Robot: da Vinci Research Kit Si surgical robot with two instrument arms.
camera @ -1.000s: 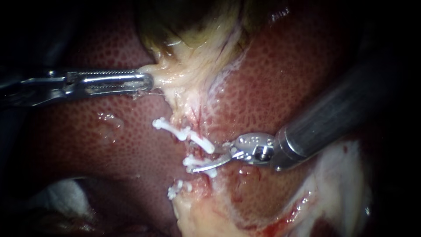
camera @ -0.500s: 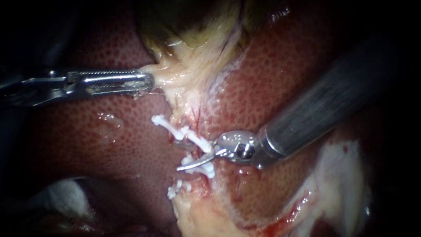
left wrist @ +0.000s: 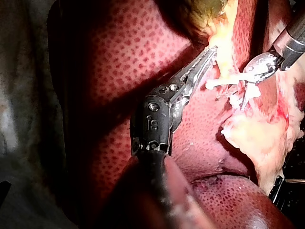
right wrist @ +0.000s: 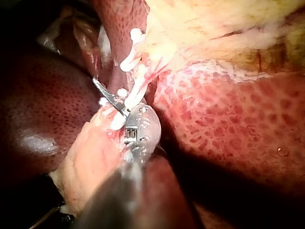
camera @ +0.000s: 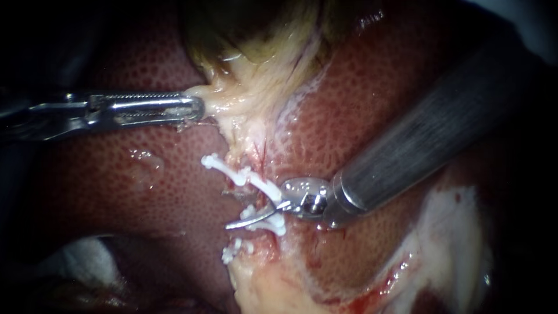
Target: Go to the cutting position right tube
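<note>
1. Small stamped marks are showing on the wrist of each instrument; I am not reading them.
2. Against the earlier endoscope pictures, the right instrument [camera: 256,214] is sitting further in towards the clips. Its lower blade tip is now reaching past the middle clip [camera: 268,222], and its shaft is covering more of the liver [camera: 116,174].
3. The left instrument [camera: 197,109] is staying where it was. Its tool is pinching the pale tissue [camera: 218,96] below the gallbladder [camera: 256,35] and pulling it sideways.
4. The right tool is standing spread. The lower blade is lying along the middle clip, and the upper blade is running behind the upper clip [camera: 241,174] and the tube.
5. The tube [camera: 257,200] is lying mid-scene in the tissue stalk on the liver. Its long axis is running from the gallbladder down to the lower clip [camera: 235,251], and all three clips are crossing it.
6. The blades are coming at the tube crosswise, in the stretch between the upper and middle clips.
7. The right wrist view is showing the right instrument [right wrist: 116,102] with one thin blade beside the clips.
8. The left wrist view is showing the left instrument [left wrist: 209,55] clamped on pale tissue, with the right instrument [left wrist: 245,90] just ahead of it.
</note>
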